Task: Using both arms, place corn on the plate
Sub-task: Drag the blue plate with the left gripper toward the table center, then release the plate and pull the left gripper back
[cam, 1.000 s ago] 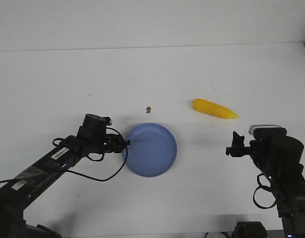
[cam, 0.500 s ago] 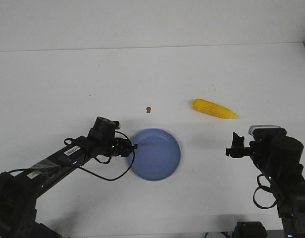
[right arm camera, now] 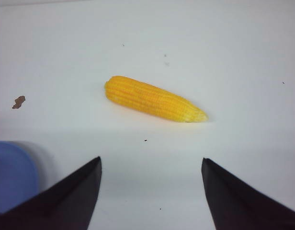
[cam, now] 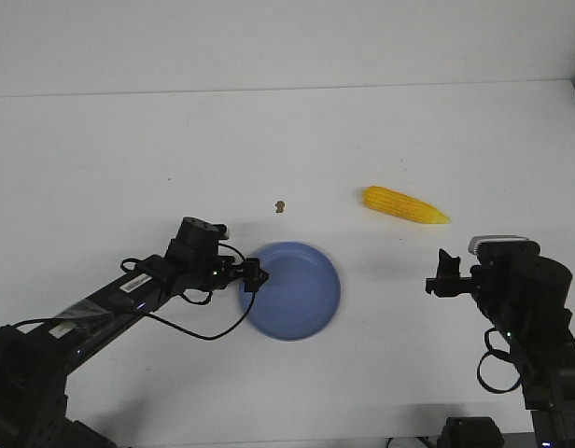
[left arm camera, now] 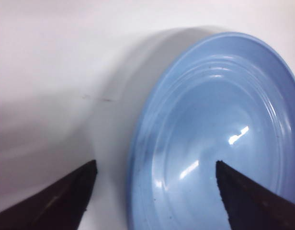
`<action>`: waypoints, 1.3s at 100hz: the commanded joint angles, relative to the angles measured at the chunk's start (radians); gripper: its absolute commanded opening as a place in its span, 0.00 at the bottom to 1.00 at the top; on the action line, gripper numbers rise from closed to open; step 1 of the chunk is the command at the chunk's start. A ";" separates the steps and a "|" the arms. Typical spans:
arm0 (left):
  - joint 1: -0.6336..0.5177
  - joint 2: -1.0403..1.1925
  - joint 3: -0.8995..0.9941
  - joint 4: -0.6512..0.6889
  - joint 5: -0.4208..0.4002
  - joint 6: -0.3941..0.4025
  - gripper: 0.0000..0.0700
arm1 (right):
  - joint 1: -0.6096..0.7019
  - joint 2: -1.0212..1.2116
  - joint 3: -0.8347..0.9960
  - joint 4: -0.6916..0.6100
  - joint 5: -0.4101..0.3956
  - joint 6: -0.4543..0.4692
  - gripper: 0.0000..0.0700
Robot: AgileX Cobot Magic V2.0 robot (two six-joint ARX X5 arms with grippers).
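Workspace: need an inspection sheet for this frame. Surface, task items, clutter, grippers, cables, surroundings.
Surface: white table, a few tiny dark specks in the right wrist view.
Corn: corn lies flat on the table, apart from the plate, pointed end toward the right arm's side.
Plate: plate flat on the table, nothing in it.
Clutter: small brown speck beyond the plate.
Grippers: left gripper at the plate's left rim, jaws open, one over the plate, one over the table. Right gripper short of the corn, jaws open, holding nothing.
Cables: black cable loops off the left arm, reaching the plate's edge.
Surroundings: nothing seen.
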 commanded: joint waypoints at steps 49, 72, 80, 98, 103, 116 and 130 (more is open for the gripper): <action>0.174 -0.248 0.000 -0.092 -0.208 0.323 0.79 | 0.001 0.003 0.019 0.008 -0.001 -0.007 0.63; 0.252 -0.447 0.000 -0.193 -0.333 0.430 0.79 | 0.001 0.004 0.019 0.010 -0.001 -0.032 0.63; 0.269 -0.504 0.000 -0.238 -0.341 0.432 0.79 | 0.001 0.004 0.019 0.010 0.000 -0.036 0.63; 0.294 -0.609 0.000 -0.298 -0.397 0.440 0.79 | 0.001 0.004 0.019 0.009 -0.001 -0.084 0.63; 0.304 -0.629 0.000 -0.300 -0.396 0.436 0.79 | 0.001 0.005 0.019 0.011 -0.002 -0.105 0.63; 0.314 -0.654 0.000 -0.308 -0.386 0.409 0.79 | 0.002 0.037 0.027 0.014 -0.030 -0.169 0.63; 0.314 -0.654 0.000 -0.332 -0.384 0.395 0.79 | 0.021 0.154 0.077 0.005 -0.037 -0.252 0.63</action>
